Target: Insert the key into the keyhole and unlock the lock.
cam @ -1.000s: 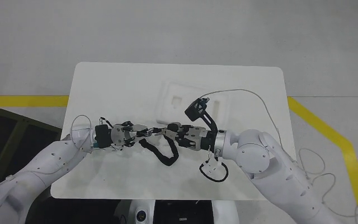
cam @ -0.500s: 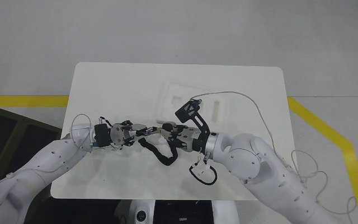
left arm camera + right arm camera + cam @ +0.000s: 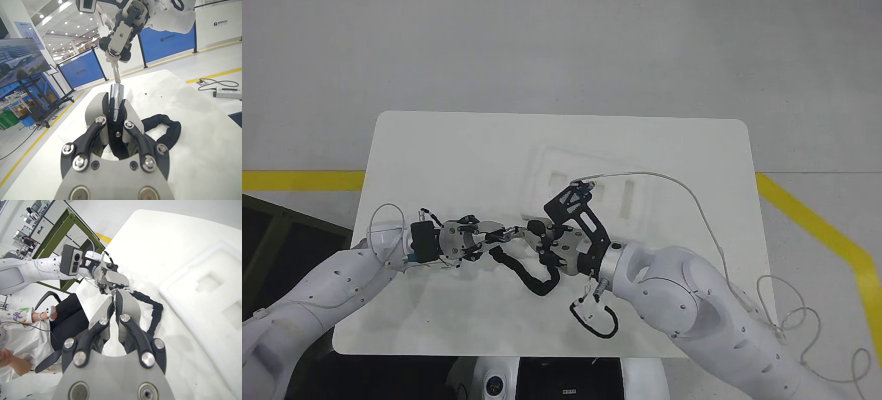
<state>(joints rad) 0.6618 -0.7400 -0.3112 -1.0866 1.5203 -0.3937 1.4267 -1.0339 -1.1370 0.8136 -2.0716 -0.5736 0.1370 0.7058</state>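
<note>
Chrome lock barrel (image 3: 116,96), black-sleeved cable (image 3: 170,130), tight between left fingers (image 3: 91,113); silver key (image 3: 116,72) tight between right fingers (image 3: 122,36).

- The lock (image 3: 116,96) barrel is polished metal, mirror-glossy and smooth.
- The key (image 3: 116,73) is a duller silvery metal.
- The cable (image 3: 167,130) wears a black cloth sleeve, matt and wrinkled.
- The right gripper (image 3: 114,298) has knobbly black pads (image 3: 119,303) that look like rubber, on smooth pale shells.
- The table (image 3: 198,123) is white, smooth and matt.
- The tray (image 3: 208,294) looks like white, finely grainy foam.

White foam tray (image 3: 544,166) on table (image 3: 442,150)
</note>
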